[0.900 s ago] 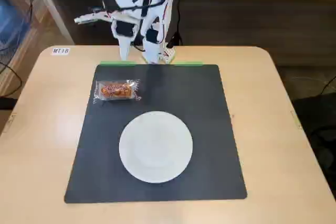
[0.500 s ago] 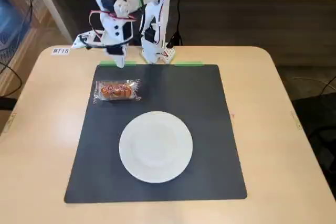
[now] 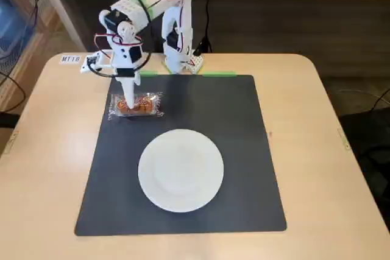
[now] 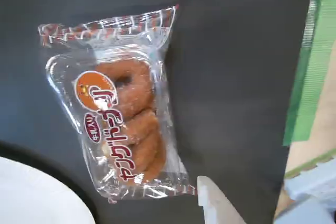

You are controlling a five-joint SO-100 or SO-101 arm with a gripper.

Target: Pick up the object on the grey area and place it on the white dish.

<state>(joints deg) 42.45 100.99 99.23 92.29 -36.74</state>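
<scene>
The snack packet [image 3: 139, 105] lies flat on the dark grey mat [image 3: 231, 138] near its far left corner, in the fixed view. It is clear plastic with crimped ends, orange-brown ring treats and red lettering [image 4: 119, 111]. My gripper [image 3: 127, 104] points straight down over the packet's left part, low above it. In the wrist view only one white fingertip [image 4: 209, 199] shows, beside the packet's lower end; nothing is held. The white dish [image 3: 181, 170] sits empty on the mat, nearer the camera than the packet; its rim shows in the wrist view [image 4: 31, 198].
The mat lies on a light wooden table [image 3: 317, 126]. The arm's base [image 3: 180, 59] stands at the mat's far edge, with green tape strips [image 3: 218, 73] beside it. Cables hang behind the base.
</scene>
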